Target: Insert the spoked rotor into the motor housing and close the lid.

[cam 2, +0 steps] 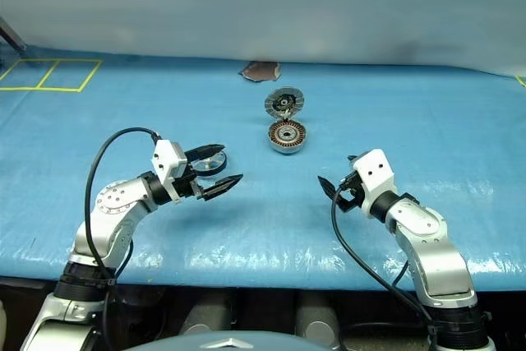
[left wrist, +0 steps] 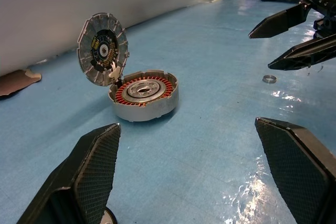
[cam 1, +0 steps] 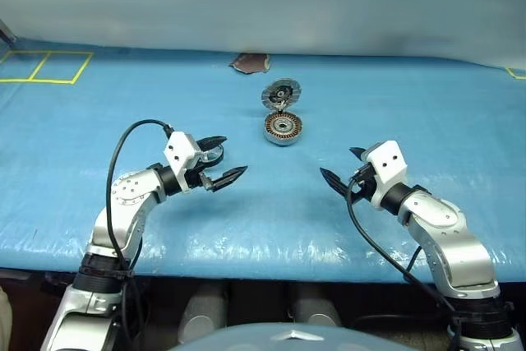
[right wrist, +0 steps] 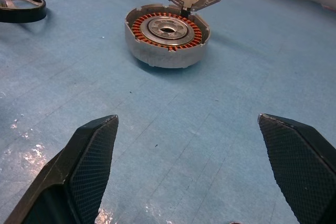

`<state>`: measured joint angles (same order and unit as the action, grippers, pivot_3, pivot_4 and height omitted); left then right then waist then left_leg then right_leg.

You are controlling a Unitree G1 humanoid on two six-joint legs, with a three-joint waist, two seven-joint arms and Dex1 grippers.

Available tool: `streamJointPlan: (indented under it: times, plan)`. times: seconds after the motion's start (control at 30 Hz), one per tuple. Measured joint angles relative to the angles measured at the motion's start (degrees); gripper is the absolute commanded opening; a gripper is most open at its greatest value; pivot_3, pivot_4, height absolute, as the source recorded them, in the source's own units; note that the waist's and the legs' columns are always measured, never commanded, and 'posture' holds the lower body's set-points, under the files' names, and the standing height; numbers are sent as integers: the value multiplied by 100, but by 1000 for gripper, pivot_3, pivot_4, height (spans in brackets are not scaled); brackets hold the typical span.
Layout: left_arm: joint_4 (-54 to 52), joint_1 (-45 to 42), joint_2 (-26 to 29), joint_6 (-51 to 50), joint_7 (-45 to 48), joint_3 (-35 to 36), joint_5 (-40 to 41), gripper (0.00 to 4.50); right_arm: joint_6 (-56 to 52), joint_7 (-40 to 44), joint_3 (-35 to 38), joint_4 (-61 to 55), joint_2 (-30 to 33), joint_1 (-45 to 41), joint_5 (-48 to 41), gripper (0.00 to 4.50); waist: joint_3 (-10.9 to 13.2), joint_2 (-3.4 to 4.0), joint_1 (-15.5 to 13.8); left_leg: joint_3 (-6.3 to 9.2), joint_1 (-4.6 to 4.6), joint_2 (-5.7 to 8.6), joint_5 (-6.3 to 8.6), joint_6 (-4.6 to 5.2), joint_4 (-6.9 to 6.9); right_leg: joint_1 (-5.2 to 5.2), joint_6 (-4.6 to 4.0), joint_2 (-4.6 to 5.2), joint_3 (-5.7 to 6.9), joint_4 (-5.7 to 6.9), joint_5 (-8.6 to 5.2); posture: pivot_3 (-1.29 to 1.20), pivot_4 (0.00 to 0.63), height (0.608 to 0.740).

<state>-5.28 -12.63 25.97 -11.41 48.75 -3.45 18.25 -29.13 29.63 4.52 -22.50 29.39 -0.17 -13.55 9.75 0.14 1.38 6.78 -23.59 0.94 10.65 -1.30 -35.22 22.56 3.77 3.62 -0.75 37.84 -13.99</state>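
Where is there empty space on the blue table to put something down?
The widest bare blue table lies to the right of the motor housing, beyond the right gripper. More lies between the two grippers, nearer than the housing. It is crowded by the left gripper, where the spoked rotor lies, and behind the housing, where the lid stands open.

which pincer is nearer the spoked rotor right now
Left. The left pincer hovers open right at the spoked rotor, which lies on the blue table beside its fingers. The open right pincer is well off to the rotor's right, across the table.
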Motion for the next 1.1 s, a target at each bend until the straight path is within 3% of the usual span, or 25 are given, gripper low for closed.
streamJointPlan:
  times: [1.1]
  plan:
    - [37,-52,-31,63,-169,-121,-187,4487,-20,-215,-252,272,-249,-308,68,4500,1,-1,2,-6,0,0,0,0,-2,1,4,0,-5,-2,6,0,150,740]
